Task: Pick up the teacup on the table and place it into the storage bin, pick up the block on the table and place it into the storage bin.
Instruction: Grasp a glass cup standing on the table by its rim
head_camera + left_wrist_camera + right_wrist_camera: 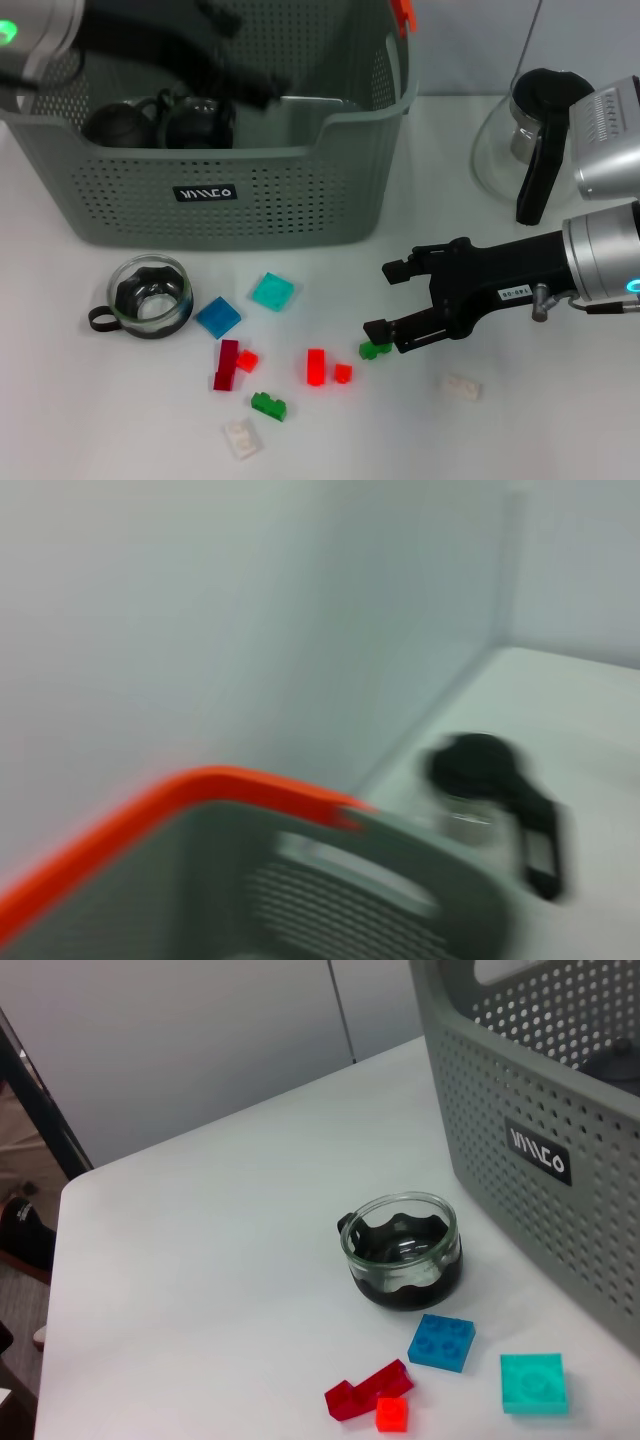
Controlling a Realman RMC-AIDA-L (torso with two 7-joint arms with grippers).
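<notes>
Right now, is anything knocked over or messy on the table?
Nothing is knocked over. The teacup stands upright beside the storage bin, and blocks lie scattered loose. The right gripper hangs open over a green block.

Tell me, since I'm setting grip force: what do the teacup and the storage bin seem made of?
Teacup: apparently clear glass, see-through and glossy, with a dark, probably plastic base and handle. Storage bin: grey-green matte plastic by its look, its walls moulded with rows of holes.
</notes>
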